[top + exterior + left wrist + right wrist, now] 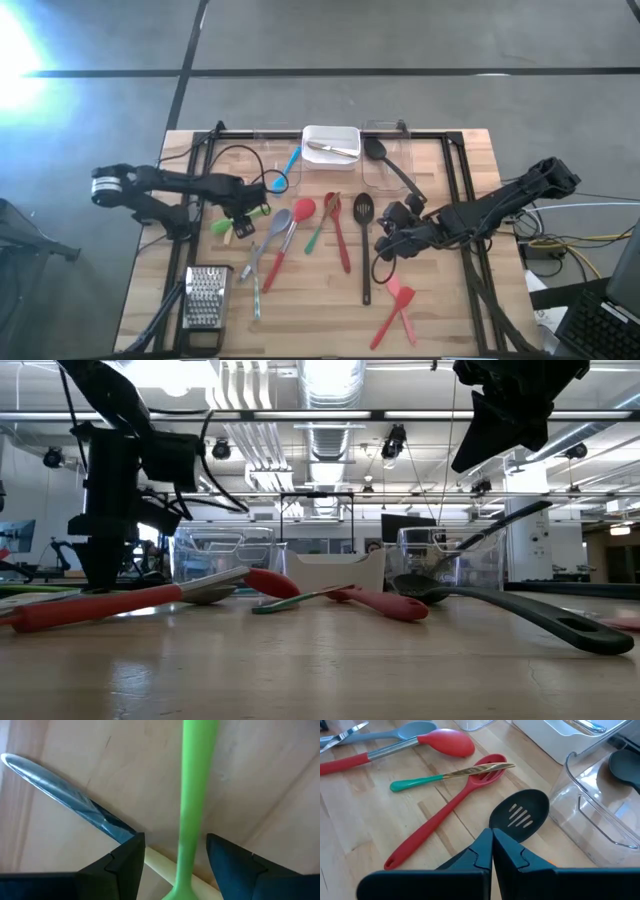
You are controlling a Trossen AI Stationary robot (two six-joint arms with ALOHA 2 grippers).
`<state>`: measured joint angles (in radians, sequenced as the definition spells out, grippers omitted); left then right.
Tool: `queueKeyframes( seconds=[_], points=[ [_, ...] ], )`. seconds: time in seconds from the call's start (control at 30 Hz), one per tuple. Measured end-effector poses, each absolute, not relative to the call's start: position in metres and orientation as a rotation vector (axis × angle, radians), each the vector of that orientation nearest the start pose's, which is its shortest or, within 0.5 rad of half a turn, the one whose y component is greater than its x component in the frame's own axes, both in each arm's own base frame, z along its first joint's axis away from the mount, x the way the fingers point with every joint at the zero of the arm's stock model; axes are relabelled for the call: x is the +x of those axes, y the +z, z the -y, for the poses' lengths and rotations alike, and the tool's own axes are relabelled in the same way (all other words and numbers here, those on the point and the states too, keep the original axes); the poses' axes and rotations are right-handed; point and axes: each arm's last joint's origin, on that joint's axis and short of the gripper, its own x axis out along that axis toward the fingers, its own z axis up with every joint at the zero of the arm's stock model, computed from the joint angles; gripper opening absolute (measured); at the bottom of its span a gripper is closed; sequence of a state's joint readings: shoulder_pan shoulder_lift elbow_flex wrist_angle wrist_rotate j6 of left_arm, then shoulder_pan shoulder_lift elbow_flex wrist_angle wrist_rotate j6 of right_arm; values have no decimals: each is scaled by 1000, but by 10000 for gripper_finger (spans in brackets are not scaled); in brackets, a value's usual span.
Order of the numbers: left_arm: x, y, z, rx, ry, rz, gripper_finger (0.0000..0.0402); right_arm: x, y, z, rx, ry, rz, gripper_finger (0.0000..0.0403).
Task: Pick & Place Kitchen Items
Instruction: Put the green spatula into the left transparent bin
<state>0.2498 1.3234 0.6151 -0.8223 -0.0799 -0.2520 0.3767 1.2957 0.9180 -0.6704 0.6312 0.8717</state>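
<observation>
Many utensils lie on the wooden table [450, 320]. My left gripper [240, 213] is open and low over a green handle [196, 795], one finger on either side of it without touching; a cream stick [159, 861] and a metal blade [60, 790] lie beside it. My right gripper [492, 847] is shut and empty, held above the head of a black slotted spoon [520, 815], which lies flat on the table [364, 250]. A red slotted spoon [445, 815], a green-handled gold knife [445, 776], a red spoon [440, 742] and a grey spoon [400, 730] lie further on.
A white tray [331, 145] with metal cutlery stands at the far middle, with clear containers on either side; the right one [385, 165] holds a black spoon. A metal grater [205, 298] lies near left. Red spatulas [395, 310] lie near right. A blue utensil [290, 165] lies by the tray.
</observation>
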Motion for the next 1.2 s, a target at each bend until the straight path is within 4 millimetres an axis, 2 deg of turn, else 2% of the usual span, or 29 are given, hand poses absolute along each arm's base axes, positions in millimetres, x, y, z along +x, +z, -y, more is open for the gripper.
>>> queueKeyframes(
  seconds=[0.23, 0.33, 0.43, 0.63, 0.67, 0.97, 1.2],
  points=[
    [181, 144, -50, -336, 451, -1531, 215, 233, 244, -74, 297, -592, -731, 8],
    [182, 144, -50, -338, 446, -1530, 199, 233, 244, -74, 297, -592, -731, 8],
    [184, 146, -50, -341, 438, -1525, 159, 233, 244, -74, 297, -592, -731, 8],
    [189, 151, -53, -300, 435, -1496, 33, 233, 244, -74, 297, -592, -732, 8],
    [190, 152, -53, -289, 444, -1494, 21, 233, 244, -74, 297, -592, -732, 8],
    [195, 164, -55, -241, 455, -1475, 18, 232, 244, -74, 296, -592, -736, 8],
    [192, 187, -54, -245, 458, -1484, 17, 232, 244, -74, 297, -592, -736, 8]
  ],
)
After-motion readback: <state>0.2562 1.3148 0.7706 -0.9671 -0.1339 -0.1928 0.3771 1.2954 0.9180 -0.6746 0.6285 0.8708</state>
